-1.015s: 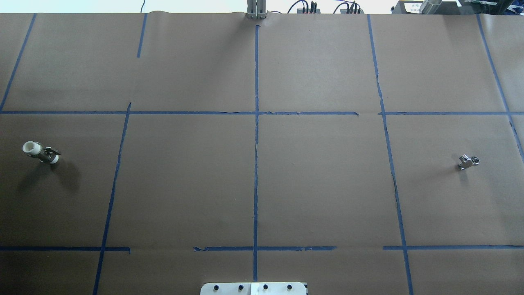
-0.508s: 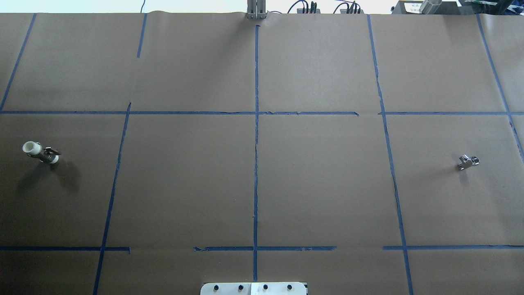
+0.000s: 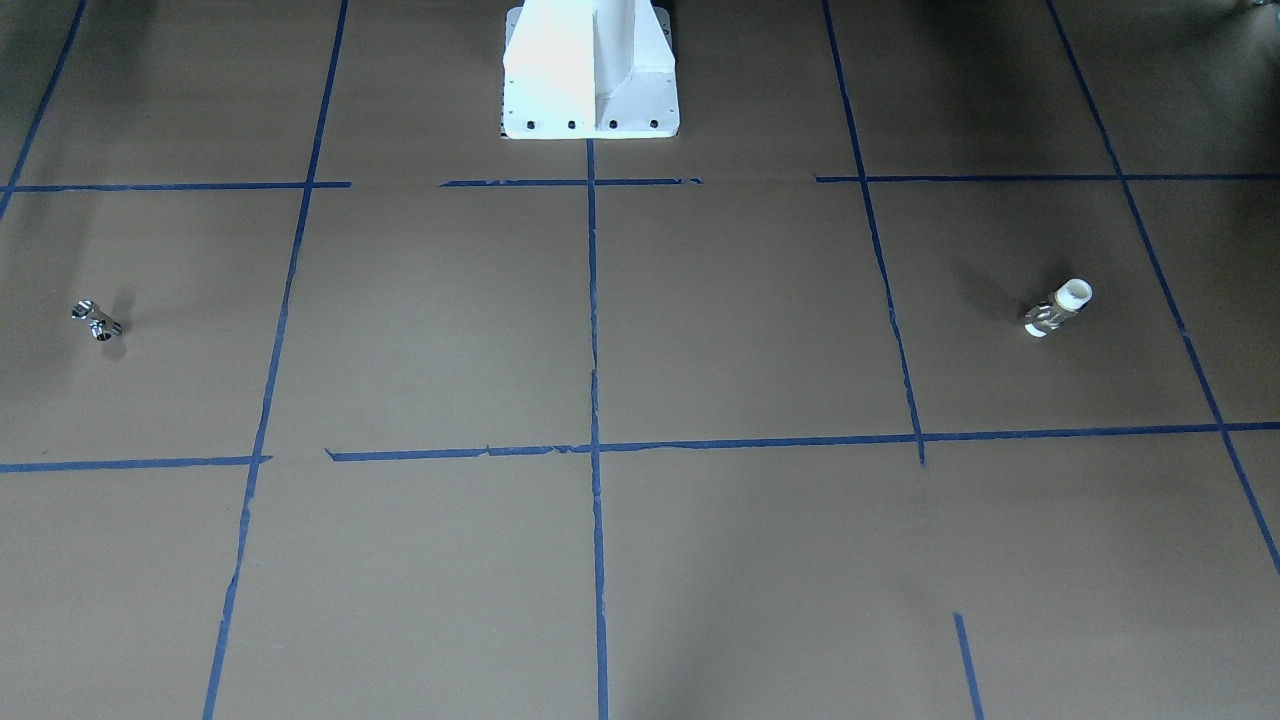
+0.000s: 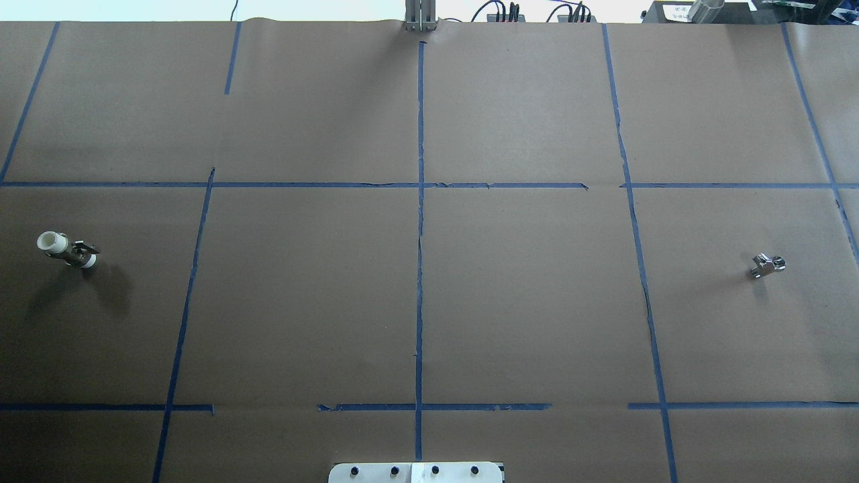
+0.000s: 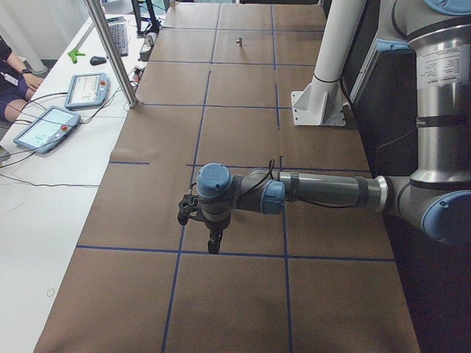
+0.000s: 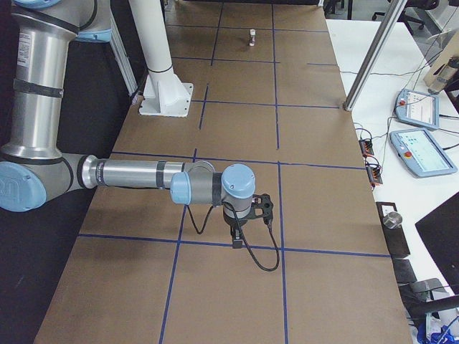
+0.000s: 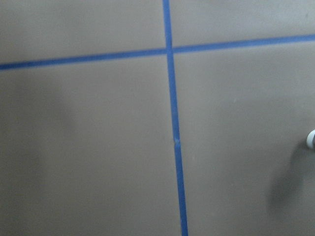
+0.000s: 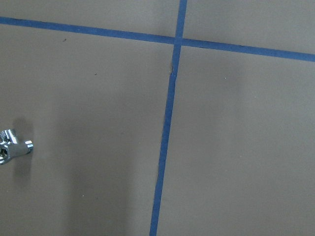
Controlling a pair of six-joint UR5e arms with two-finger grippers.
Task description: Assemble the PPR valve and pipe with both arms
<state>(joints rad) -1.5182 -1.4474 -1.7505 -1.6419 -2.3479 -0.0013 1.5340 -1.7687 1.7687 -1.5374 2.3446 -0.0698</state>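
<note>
On a brown paper-covered table [image 4: 302, 302] crossed by blue tape lines [image 4: 419, 268], a white pipe piece [image 4: 64, 247] lies far to the robot's left. A small chrome valve [image 4: 766, 265] lies far to its right, well apart from the pipe. The left gripper [image 5: 213, 244] and right gripper [image 6: 237, 241] hang low over the paper. Neither holds a part, and I cannot tell whether their jaws are parted or closed. Both parts are small and loose, so an off-centre grasp could send either one rolling or skidding away.
</note>
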